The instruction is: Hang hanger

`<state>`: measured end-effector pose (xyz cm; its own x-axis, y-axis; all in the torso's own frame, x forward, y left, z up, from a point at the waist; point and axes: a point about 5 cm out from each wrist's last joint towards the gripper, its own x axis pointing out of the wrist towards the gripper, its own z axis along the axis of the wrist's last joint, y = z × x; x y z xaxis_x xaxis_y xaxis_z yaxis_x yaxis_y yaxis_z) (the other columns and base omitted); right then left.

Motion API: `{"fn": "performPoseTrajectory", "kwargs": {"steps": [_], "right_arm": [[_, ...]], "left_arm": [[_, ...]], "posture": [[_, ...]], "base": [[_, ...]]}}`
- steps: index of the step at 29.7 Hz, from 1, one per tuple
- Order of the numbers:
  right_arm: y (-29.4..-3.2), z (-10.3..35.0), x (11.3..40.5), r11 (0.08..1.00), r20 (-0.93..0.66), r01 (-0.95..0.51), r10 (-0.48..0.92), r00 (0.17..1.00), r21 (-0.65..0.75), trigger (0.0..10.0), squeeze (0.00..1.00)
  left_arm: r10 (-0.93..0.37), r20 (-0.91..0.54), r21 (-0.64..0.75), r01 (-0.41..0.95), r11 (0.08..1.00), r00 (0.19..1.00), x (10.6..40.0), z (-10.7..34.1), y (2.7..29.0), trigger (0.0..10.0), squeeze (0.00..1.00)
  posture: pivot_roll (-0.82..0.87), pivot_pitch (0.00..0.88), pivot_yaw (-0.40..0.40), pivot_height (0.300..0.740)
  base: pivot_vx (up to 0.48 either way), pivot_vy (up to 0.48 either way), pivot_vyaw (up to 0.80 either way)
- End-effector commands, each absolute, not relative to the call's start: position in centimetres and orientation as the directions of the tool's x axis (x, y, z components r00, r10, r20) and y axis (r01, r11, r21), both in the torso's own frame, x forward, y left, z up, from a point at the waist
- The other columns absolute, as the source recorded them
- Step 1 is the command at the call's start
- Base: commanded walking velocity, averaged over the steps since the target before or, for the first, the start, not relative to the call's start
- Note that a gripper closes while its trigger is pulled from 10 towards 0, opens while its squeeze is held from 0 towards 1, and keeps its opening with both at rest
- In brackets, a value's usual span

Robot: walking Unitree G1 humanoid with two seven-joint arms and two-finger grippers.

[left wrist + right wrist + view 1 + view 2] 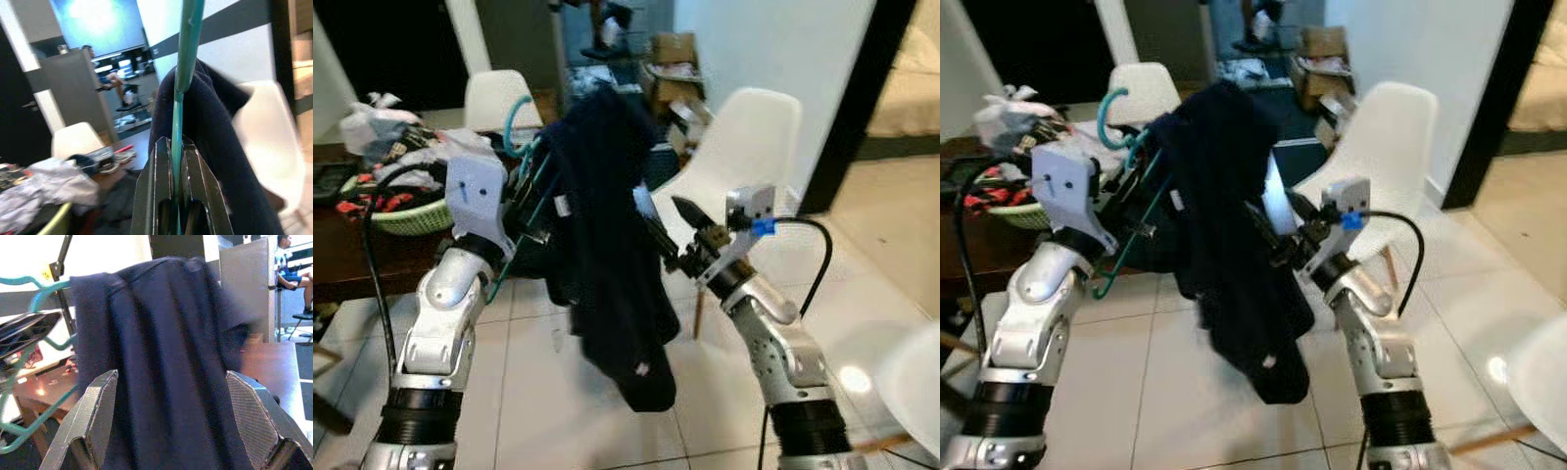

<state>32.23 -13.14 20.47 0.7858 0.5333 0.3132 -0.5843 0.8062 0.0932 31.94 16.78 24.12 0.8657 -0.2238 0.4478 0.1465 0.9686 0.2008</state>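
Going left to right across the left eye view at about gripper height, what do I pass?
Green basket on the dark table → left gripper shut on the teal hanger → dark garment → right gripper, open → white chair.

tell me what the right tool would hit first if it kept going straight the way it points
Most likely the dark navy garment draped on the teal hanger. The right tool is open and aimed squarely at the cloth; depth is hard to judge.
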Motion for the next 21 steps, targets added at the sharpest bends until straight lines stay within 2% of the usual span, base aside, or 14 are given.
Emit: {"fn": "performPoseTrajectory", "kwargs": {"steps": [1,3,8,15,17,20,21], "right_arm": [[-13.3,20.3,32.2,0.815,0.306,-0.572,0.524,0.795,0.093,10.0,0.00],[-13.3,20.3,32.2,0.815,0.306,-0.572,0.523,0.795,0.092,10.0,0.00],[-13.7,20.2,32.6,0.833,0.304,-0.542,0.490,0.817,0.112,10.0,0.00],[-13.5,20.3,32.4,0.812,0.302,-0.572,0.520,0.799,0.115,10.0,0.00],[-13.3,20.3,32.0,0.779,0.311,-0.615,0.560,0.768,0.117,10.0,0.00],[-13.2,21.0,30.8,0.680,0.369,-0.718,0.636,0.678,0.148,10.0,0.00],[-13.2,21.0,30.8,0.680,0.369,-0.718,0.636,0.678,0.148,10.0,0.00]], "left_arm": [[-0.231,0.507,0.208,0.142,0.968,0.830,31.6,25.6,16.6,10.0,0.00],[-0.231,0.508,0.207,0.143,0.968,0.830,31.6,25.6,16.6,10.0,0.00],[-0.371,0.580,0.186,0.326,0.927,0.725,30.9,28.9,14.9,10.0,0.00],[-0.419,0.626,0.184,0.397,0.899,0.657,30.5,31.3,14.7,10.0,0.00],[-0.430,0.637,0.192,0.408,0.893,0.640,30.5,32.0,14.9,10.0,0.00],[-0.430,0.642,0.189,0.413,0.891,0.635,30.8,32.6,15.7,10.0,0.00],[-0.430,0.642,0.189,0.413,0.891,0.635,30.8,32.6,15.7,10.0,0.00]], "posture": [[0.02,0.000,0.032,0.740],[0.02,0.000,0.032,0.740],[0.02,0.000,0.024,0.740],[0.02,0.000,0.022,0.740],[0.01,0.000,0.024,0.740],[0.01,0.000,0.028,0.740],[0.01,0.000,0.028,0.740]], "base": [[0.326,0.000,0.80],[0.326,0.000,0.80],[0.329,0.000,0.00],[0.327,0.000,0.00],[0.324,0.000,0.00],[0.326,0.000,0.00],[0.326,0.000,0.00]]}}
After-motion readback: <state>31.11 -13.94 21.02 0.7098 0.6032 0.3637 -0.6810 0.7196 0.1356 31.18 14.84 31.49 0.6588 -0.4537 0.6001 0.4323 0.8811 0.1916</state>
